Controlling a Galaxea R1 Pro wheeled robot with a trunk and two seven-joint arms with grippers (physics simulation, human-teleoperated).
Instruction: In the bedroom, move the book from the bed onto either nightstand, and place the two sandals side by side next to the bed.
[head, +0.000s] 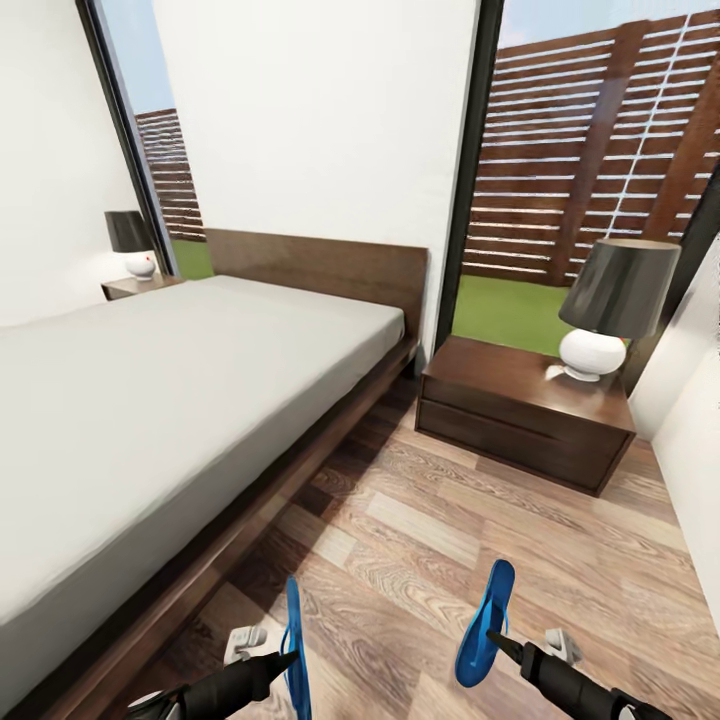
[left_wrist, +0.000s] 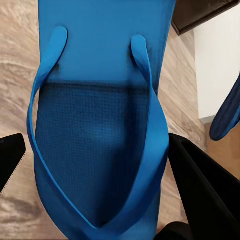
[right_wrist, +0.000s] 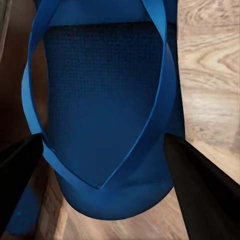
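I'm carrying one sandal in each gripper: left gripper (head: 285, 655) clamping the left sandal (head: 295, 640), right gripper (head: 493, 638) the right sandal (head: 486, 622), both hanging over floor (head: 420, 540) beside the bed (head: 150, 400). Edge-on grips risking twist, landing them askew.

The left gripper (head: 285, 655) carries one sandal (head: 295, 640) between its jaws, the right gripper (head: 495, 640) the other sandal (head: 486, 622). Left of both jaws lies the bed (head: 150, 400); ahead of the right jaws stands a nightstand (head: 525, 412) bearing a lamp (head: 610, 305).
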